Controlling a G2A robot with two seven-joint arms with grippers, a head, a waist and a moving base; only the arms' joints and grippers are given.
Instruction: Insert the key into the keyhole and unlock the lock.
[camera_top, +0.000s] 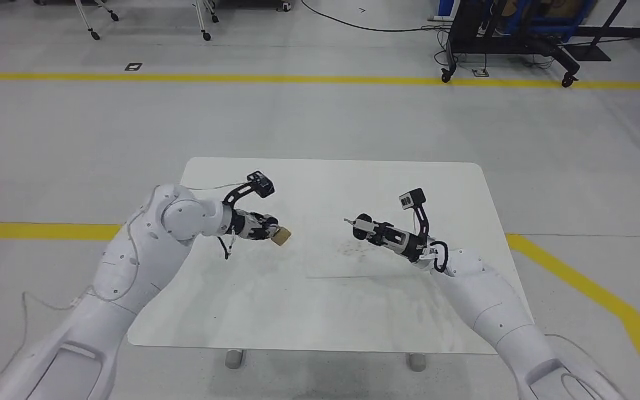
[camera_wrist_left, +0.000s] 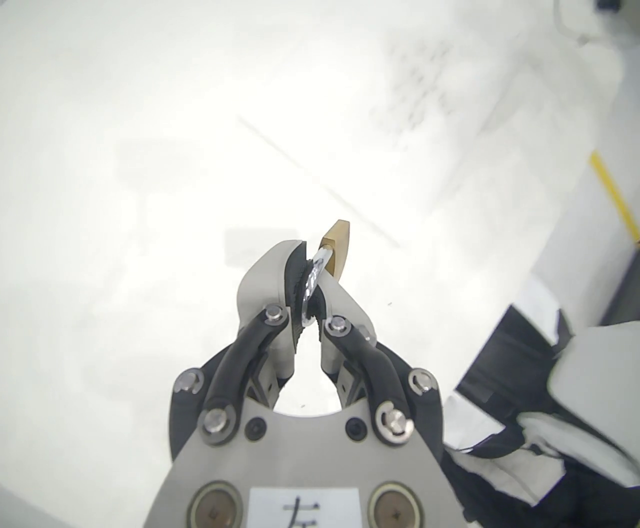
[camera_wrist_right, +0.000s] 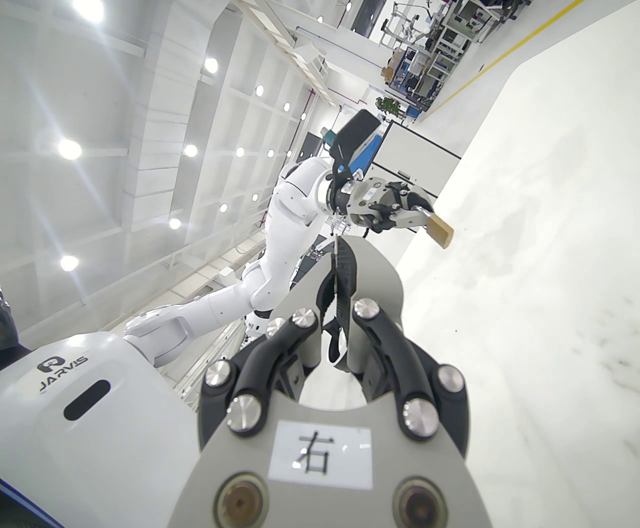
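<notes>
The right gripper (camera_wrist_right: 344, 249) held its grey, black-padded fingers pressed together. In the top view a small, thin, pale metal key (camera_top: 349, 221) appeared to stick out past their tips, though it was too small to show its teeth or which way it was turned. The key's long axis ran in line with the fingers, pointing across the middle of the white rectangular table (camera_top: 330, 300) toward the other arm.

Beyond the tip was an open gap, then the brass-coloured, block-shaped padlock (camera_wrist_right: 441, 230), near the key but clearly apart from it. As far as could be told, the padlock was held up off the tabletop. Its body stuck out from the left gripper (camera_wrist_left: 312, 262), so its free bottom face turned roughly toward the right arm. Seen from above, the padlock sat a little nearer the robot than the line of the key, so the two looked not quite lined up. I judged that the coming move turned on closing that sideways offset before pushing along the key's axis. The keyhole itself could not be made out.

Farthest along, the left gripper was clamped on the padlock's silver shackle (camera_wrist_left: 311, 280), with the brass body clear of the pads. The left arm, carrying the padlock, was the one placed to close the gap.
</notes>
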